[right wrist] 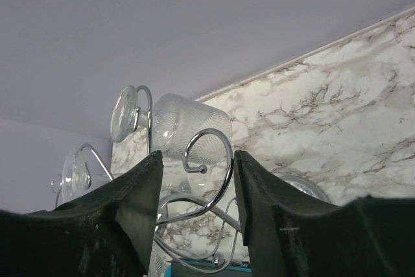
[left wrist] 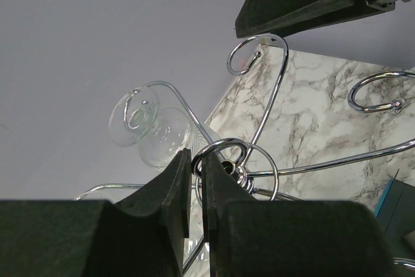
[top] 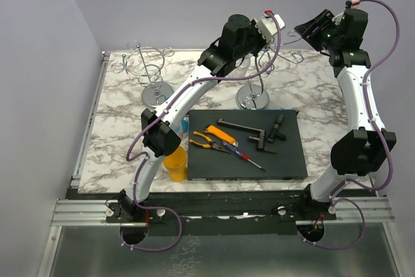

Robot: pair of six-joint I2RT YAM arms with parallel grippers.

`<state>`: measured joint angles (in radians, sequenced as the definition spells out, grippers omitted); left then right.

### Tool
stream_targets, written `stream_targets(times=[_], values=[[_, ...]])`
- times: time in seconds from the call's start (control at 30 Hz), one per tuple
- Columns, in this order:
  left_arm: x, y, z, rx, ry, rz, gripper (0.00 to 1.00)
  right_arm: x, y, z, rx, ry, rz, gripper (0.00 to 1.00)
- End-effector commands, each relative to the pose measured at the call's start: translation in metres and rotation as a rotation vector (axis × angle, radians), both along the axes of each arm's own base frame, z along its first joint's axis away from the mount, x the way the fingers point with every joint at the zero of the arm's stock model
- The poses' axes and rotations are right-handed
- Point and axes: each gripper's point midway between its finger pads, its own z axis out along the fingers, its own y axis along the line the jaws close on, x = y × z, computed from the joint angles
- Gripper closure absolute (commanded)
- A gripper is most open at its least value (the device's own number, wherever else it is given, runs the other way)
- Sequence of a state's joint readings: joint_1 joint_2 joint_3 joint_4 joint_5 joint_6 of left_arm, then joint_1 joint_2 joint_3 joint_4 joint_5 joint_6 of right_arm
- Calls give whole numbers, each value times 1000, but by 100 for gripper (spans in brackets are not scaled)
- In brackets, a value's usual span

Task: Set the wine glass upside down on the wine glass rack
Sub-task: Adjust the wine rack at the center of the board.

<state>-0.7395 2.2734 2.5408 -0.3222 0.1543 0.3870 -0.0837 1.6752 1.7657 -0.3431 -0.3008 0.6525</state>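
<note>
A clear ribbed wine glass (left wrist: 155, 135) hangs bowl-down, tilted, from a hook of the chrome wine glass rack (left wrist: 267, 89). Its foot (left wrist: 133, 116) rests over the wire. My left gripper (left wrist: 196, 155) is shut to a thin slit just above the rack's centre ring, beside the glass and gripping the rack's wire. My right gripper (right wrist: 196, 157) is open and empty, with a curled rack hook (right wrist: 211, 154) showing between its fingers and the hung glass (right wrist: 185, 128) beyond it. From above, both grippers are over the right rack (top: 254, 96); the left arm mostly hides the glass.
A second chrome rack (top: 149, 76) stands at the back left. A dark mat (top: 292, 154) holds orange pliers (top: 219, 134), a screwdriver (top: 243, 156) and black hex keys (top: 256, 135). A yellow cup (top: 176, 162) stands by the mat's left edge. The wall is close behind.
</note>
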Motion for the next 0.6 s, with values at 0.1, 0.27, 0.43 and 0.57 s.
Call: stream_targets(times=[0.1,0.27,0.43,0.57], values=[[-31,-13,35,-47,-57,-91,86,16,-1,-11,58,0,6,51],[-31,-14,33,-44,-56,-91,87,18,-1,-19,82,12,11,57],[-28,-13,31,-37,-58,-80,87,14,2,-25,104,21,24,77],[-25,-11,32,-34,-69,-64,87,10,4,-32,111,30,31,86]])
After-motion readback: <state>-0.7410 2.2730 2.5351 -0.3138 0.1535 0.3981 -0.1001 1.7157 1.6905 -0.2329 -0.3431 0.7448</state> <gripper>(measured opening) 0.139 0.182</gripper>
